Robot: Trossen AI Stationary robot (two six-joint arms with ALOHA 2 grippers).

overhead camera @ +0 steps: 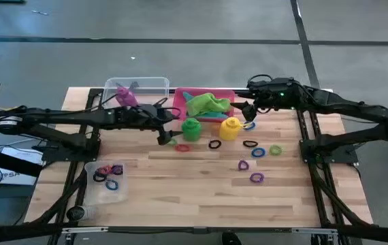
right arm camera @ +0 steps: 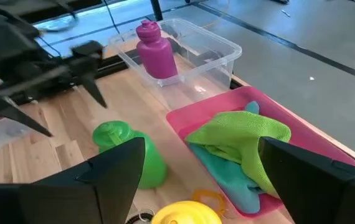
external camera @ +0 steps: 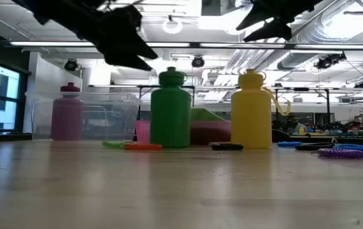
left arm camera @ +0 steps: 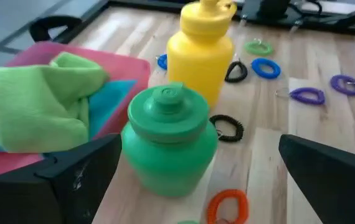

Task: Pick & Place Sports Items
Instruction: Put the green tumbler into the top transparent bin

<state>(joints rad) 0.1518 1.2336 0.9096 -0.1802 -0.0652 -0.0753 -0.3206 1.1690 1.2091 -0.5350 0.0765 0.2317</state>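
Note:
A green bottle [overhead camera: 191, 128] and a yellow bottle [overhead camera: 230, 128] stand upright on the wooden table, side by side. A purple bottle [overhead camera: 126, 96] stands in a clear tub [overhead camera: 152, 84] at the far left. On a pink tray [overhead camera: 229, 94] a green cloth [overhead camera: 207, 103] lies over a teal cloth [right arm camera: 227, 174]. My left gripper [overhead camera: 168, 133] hangs open just left of the green bottle [left arm camera: 168, 143], above the table. My right gripper [overhead camera: 248, 116] is open, raised above the tray's right end and the yellow bottle. Several coloured rings [overhead camera: 256, 177] lie on the table.
A second clear tub [overhead camera: 93, 192] with several rings stands near the table's near left corner. Loose rings lie right of and in front of the bottles, and an orange one [left arm camera: 228, 205] lies by the green bottle's foot. The table's near half is mostly bare wood.

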